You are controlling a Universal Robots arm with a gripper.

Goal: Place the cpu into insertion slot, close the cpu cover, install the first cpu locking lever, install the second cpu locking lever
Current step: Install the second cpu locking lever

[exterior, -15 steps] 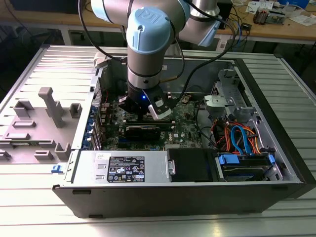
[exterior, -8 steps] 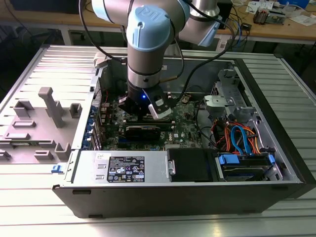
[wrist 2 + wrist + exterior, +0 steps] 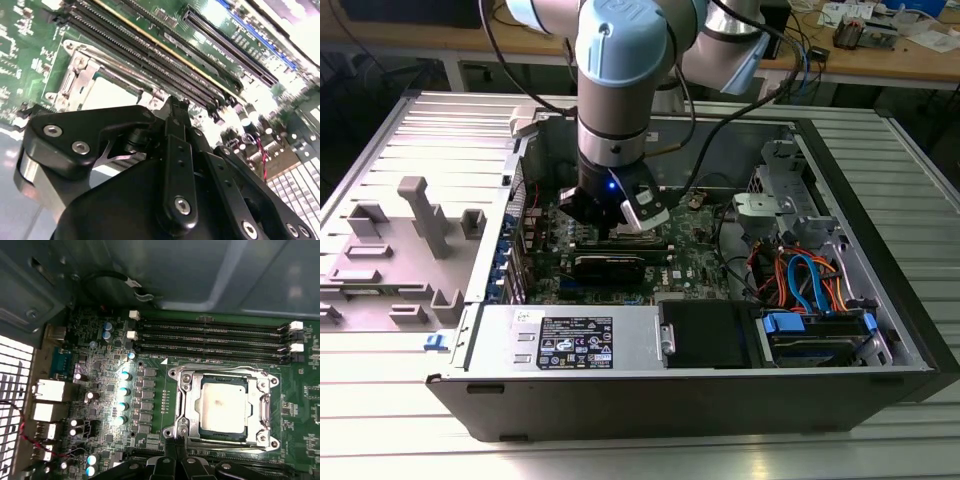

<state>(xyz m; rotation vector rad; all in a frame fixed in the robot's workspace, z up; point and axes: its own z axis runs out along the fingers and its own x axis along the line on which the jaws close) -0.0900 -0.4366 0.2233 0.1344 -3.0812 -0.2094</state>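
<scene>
One hand (image 3: 176,450) is all you have here, and its black fingertips look drawn together at the near edge of the insertion slot (image 3: 223,407), with nothing visibly between them; in the second wrist view the same hand (image 3: 172,112) comes to a narrow point just beside the socket's silver rim. Your cpu (image 3: 222,405) already sits in the slot, its dull pale metal top showing through the window of the cpu cover (image 3: 262,410), which appears to lie flat over it. Treat the chip as light, rigid and fragile: if you had to lift it, take it by the edges only and keep it level, since the contacts beneath it would bend easily. The cover is thin springy sheet metal, stiff enough to push but slick under hard fingertips. From your hand, the chip lies just beyond the tips, near but not touching. The thin wire levers along the frame's sides lie flat, but you cannot tell from here whether either is latched. Further out run the long black memory slots (image 3: 210,340) on the green board, and in the exterior view the arm reaches down into the open computer case (image 3: 850,330) resting on the bench (image 3: 640,450)
</scene>
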